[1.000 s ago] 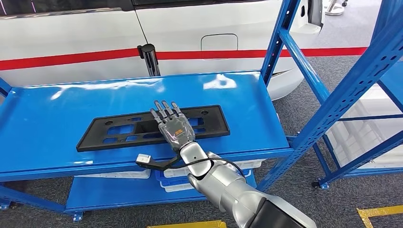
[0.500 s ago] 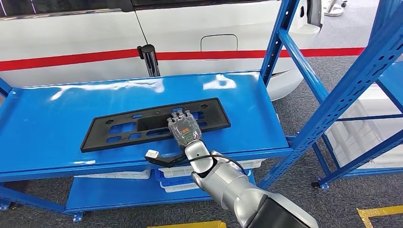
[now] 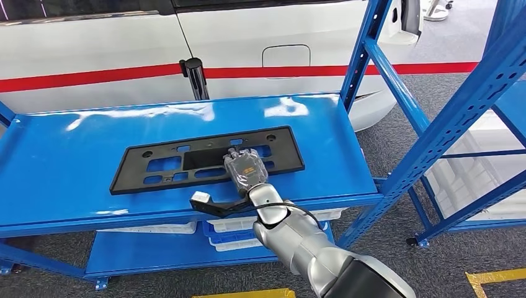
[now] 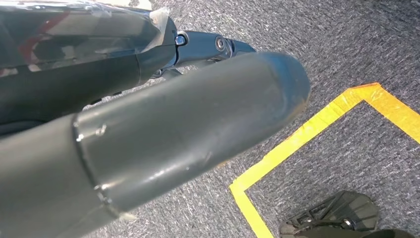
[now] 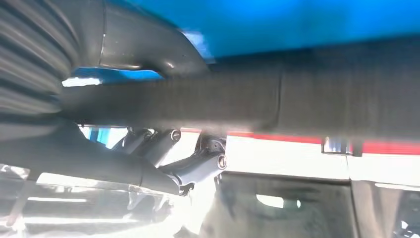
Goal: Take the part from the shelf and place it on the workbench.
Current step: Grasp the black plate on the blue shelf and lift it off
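The part point(image 3: 167, 164) is a long black plate frame with cut-outs, lying on the blue shelf point(image 3: 74, 155). My right hand point(image 3: 244, 169) reaches in from below and grips the part's near edge right of its middle, fingers curled over the top. In the right wrist view the part point(image 5: 307, 104) runs as a dark bar across the picture, with my thumb point(image 5: 143, 47) on one side and my fingers point(image 5: 163, 166) on the other. My left hand point(image 4: 148, 124) hangs over the grey carpet, holding nothing.
A white car behind a red barrier belt stands just behind the shelf. Blue uprights point(image 3: 434, 136) rise on the right. White bins point(image 3: 229, 239) sit on the lower shelf. A black post point(image 3: 197, 77) stands at the shelf's back edge. Yellow tape point(image 4: 297, 139) marks the floor.
My right hand's fingers, spread flat on the part a second ago, have curled around it. The part has shifted to the right and a little toward the back of the shelf.
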